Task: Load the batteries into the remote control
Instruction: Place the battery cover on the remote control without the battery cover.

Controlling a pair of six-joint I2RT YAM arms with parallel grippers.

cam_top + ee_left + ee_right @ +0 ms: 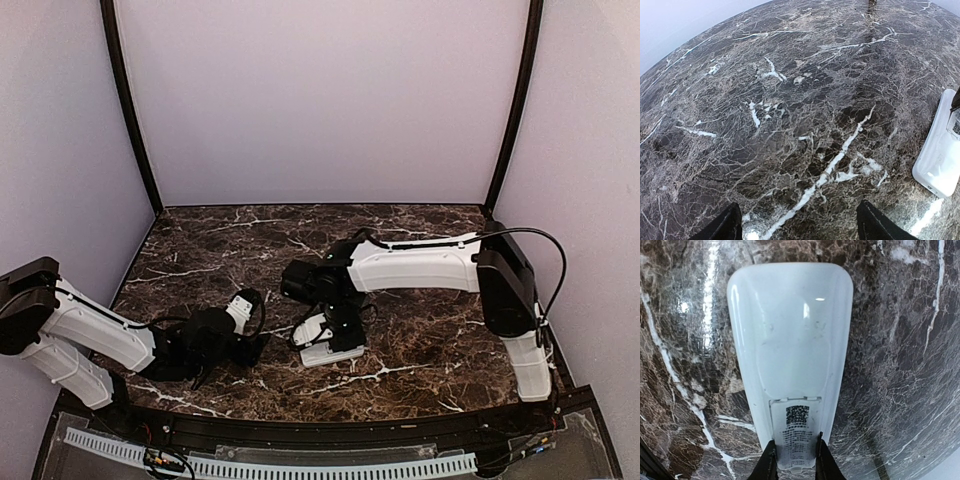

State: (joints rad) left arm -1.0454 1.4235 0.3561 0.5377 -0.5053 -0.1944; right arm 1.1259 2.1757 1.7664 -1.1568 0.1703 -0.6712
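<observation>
The white remote control (790, 335) lies back face up on the marble table. It also shows in the top view (338, 352) and at the right edge of the left wrist view (939, 155). My right gripper (795, 462) is closed down on the labelled battery cover (796, 432) at the remote's near end, one finger on each long edge. The cover sticks out a little past the remote's end. In the top view the right gripper (318, 338) stands over the remote's right end. My left gripper (800, 225) is open and empty, low over the table (790, 100) left of the remote. No batteries are in view.
The dark marble table (420, 330) is bounded by white walls at the back and sides. The left arm (100, 335) lies low along the near left edge. The right arm (420, 265) reaches across from the right.
</observation>
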